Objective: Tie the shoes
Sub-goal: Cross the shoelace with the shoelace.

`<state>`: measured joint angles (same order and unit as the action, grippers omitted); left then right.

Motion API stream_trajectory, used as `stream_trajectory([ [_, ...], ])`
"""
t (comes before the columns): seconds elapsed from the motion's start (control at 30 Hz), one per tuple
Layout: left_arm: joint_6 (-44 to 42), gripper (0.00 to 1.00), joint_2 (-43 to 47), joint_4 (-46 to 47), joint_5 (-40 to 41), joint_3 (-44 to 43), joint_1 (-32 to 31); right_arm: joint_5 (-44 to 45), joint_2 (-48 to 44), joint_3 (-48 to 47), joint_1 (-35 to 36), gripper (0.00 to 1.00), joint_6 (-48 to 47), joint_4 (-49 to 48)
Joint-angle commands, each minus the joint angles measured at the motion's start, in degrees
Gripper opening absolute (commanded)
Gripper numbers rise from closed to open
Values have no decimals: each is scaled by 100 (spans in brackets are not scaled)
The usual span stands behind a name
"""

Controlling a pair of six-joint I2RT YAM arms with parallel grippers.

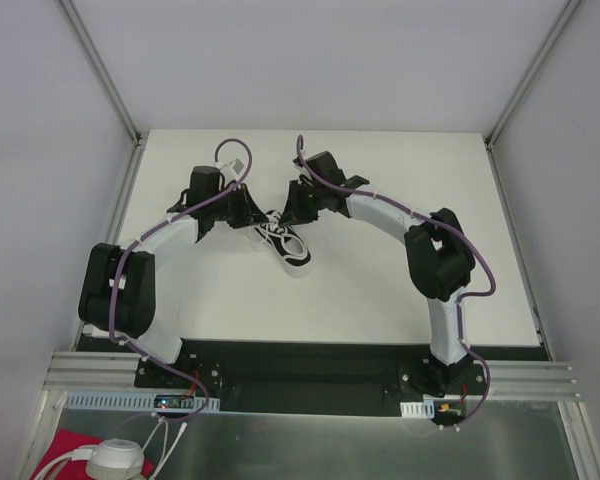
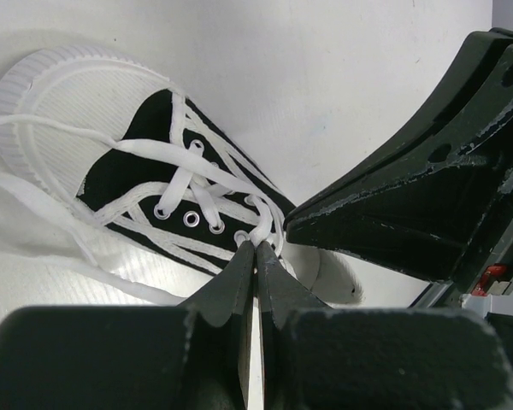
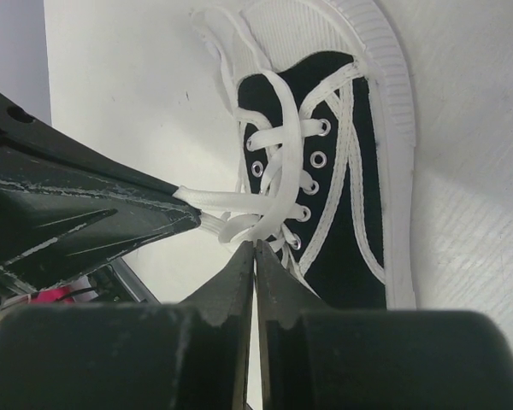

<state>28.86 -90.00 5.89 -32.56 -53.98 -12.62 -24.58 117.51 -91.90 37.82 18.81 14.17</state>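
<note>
Your left gripper [image 2: 256,249] has its fingers pressed together on the white laces [image 2: 184,175], pinching a strand at the tips, by the top eyelets of the black shoe [image 2: 124,175]. The shoe's white toe points away from it. Your right gripper [image 3: 253,248] is also clamped on a strand just ahead of its tips. The two meet nose to nose over the shoe's laces, each crowding the other. The shoe lies on the white table [image 1: 380,300].
</note>
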Motion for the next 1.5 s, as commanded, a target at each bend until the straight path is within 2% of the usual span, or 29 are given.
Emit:
stream_trajectory([
  [0.0, -188, 0, -36, -88, -93, -157, 58, 128, -62, 145, 50, 6, 0, -99],
  [0.27, -197, 0, -18, -97, -93, -175, 58, 181, -141, 295, 50, 7, 9, -160],
  [0.37, -197, 0, -27, -97, -93, -157, 58, 190, -124, 287, 50, 12, 9, -161],
  [0.6, -206, 0, 26, -88, -67, -140, 67, 208, -132, 339, 67, 12, 35, -178],
  [1.07, -188, 0, -9, -106, -111, -131, 67, 551, -598, 656, 67, 17, -26, -292],
  [1.47, -197, 0, 8, -114, -111, -87, 67, 419, -352, 463, 137, 16, -44, -266],
])
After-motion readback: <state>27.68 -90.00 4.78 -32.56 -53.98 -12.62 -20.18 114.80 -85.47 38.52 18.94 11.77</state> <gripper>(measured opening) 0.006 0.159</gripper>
